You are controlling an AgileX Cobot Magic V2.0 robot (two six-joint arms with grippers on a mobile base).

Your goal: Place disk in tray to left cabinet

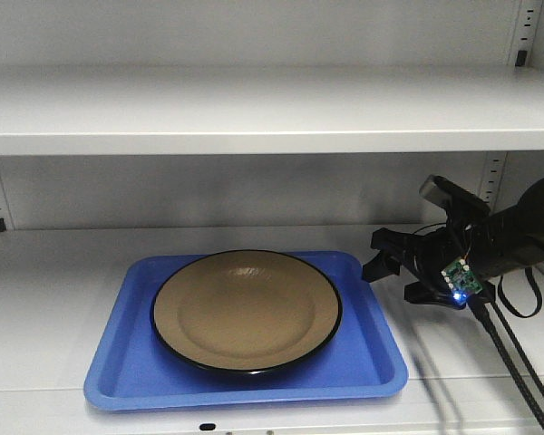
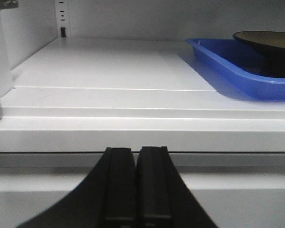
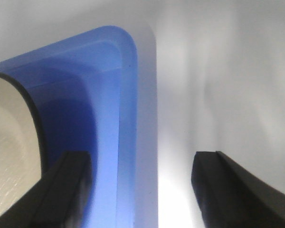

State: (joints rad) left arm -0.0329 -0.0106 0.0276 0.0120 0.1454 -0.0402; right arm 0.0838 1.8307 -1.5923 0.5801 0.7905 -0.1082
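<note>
While the round, speckled tan disk [image 1: 247, 311] with its thin black rim lies inside the smooth blue plastic tray [image 1: 118, 372], this tray rests flat on a matte shelf of the light grey metal left cabinet [image 1: 254, 109], which has slotted strips at the back corners. The right gripper [image 1: 392, 272] hangs just beside the tray's right rim with jaws spread wide, gripping nothing. The left gripper [image 2: 135, 185] is in front of the shelf edge, jaws pressed together, also without any object.

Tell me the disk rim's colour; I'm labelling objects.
Black, a thin rim around the tan disk. It shows best in the front-facing view.
</note>
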